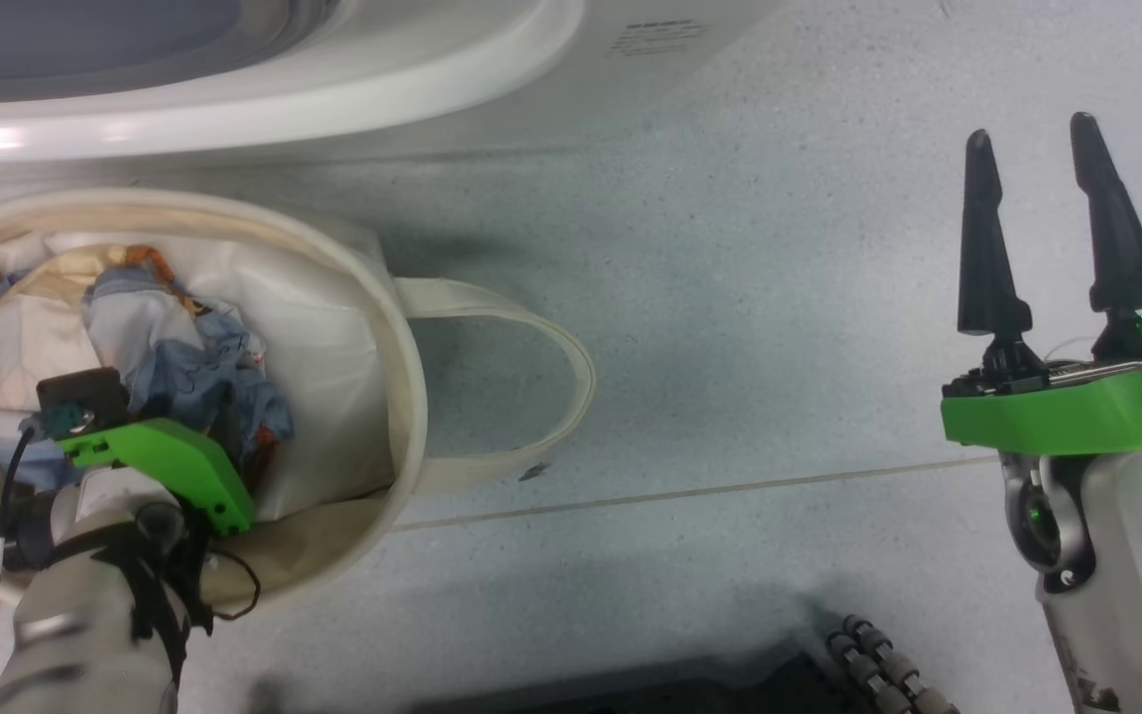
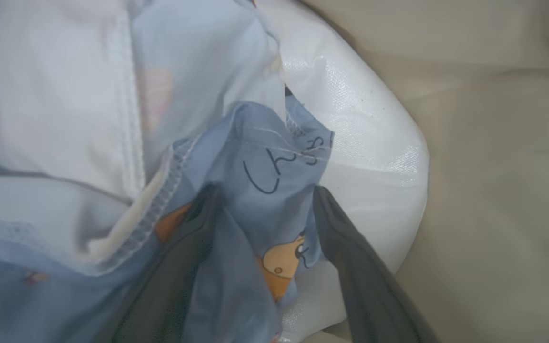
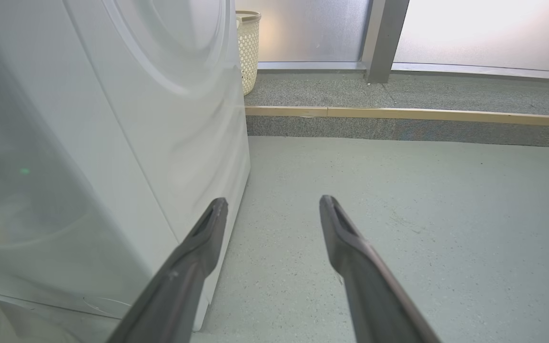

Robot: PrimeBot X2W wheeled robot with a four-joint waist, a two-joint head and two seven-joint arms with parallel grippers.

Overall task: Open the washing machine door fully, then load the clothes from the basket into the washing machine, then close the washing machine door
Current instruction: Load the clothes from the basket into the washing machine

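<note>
The basket [image 1: 402, 337], a cream canvas tub with a loop handle, sits on the floor at the left of the head view. Inside it lie the clothes [image 1: 194, 357], light blue with orange prints, on white padding. My left gripper [image 1: 224, 426] reaches down into them. In the left wrist view it [image 2: 262, 190] is open, with a fold of blue printed cloth [image 2: 265, 190] between its fingers. My right gripper [image 1: 1030, 129] hangs open over bare floor at the right. The washing machine door [image 1: 264, 89] shows its white curved rim above the basket. The washing machine [image 3: 160, 119] stands left of my right gripper [image 3: 273, 202].
White padding [image 2: 365, 157] lines the basket's wall [image 2: 493, 166]. A pale wicker bin [image 3: 248, 47] stands behind the machine, by a raised step with a wooden strip [image 3: 398, 113]. Grey floor [image 1: 730, 297] spreads between the basket and my right arm. My dark base [image 1: 730, 684] lies at the bottom.
</note>
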